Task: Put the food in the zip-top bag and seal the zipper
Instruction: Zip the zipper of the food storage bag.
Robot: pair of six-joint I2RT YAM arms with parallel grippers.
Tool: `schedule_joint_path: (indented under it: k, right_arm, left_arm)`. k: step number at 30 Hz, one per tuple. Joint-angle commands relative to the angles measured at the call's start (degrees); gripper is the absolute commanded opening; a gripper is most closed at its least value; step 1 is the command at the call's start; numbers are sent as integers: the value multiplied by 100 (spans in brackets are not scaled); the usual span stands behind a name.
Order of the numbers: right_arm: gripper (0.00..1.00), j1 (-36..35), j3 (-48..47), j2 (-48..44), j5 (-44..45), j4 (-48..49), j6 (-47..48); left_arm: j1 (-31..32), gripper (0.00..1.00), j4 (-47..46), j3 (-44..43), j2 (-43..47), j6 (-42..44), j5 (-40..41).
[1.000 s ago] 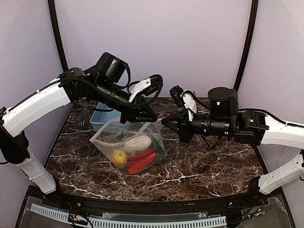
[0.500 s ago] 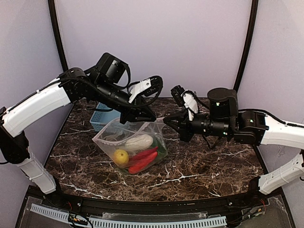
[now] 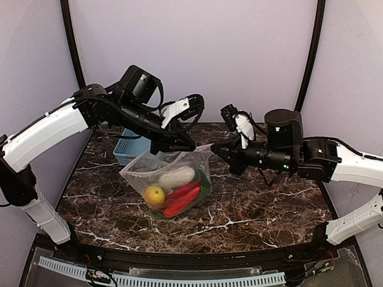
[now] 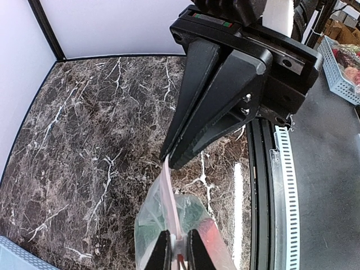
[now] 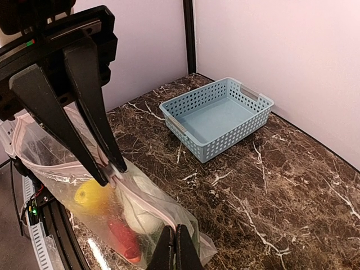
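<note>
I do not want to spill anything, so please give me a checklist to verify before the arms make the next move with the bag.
1. Food inside the zip-top bag: ok.
2. Basket empty, nothing forgotten there: ok.
3. Left jaws shut on the zipper: ok.
4. Right jaws shut on the zipper: ok.
5. Zipper sealed along its whole length: cannot tell.

food (image 3: 175,190) in bag (image 3: 135,174), basket (image 3: 127,150) behind

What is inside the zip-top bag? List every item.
Inside the zip-top bag: a yellow lemon-like toy, a white vegetable, a long red-orange one and a green leafy one. Whatever lies beneath them is covered.
</note>
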State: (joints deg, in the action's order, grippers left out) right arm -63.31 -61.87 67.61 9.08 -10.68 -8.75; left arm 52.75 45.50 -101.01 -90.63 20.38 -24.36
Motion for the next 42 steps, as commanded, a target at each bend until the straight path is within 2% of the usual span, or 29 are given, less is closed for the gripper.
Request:
schedule_joint_path:
  k: [1,42]
  right_arm:
    - [0,329,14,-240,718,-123,-182]
    - [0,963,-43,-470,886,-604,-479]
  left_arm:
    - [-113,1,958,-33,228,45,130]
    - [-397,1,1086,27,336,176,222]
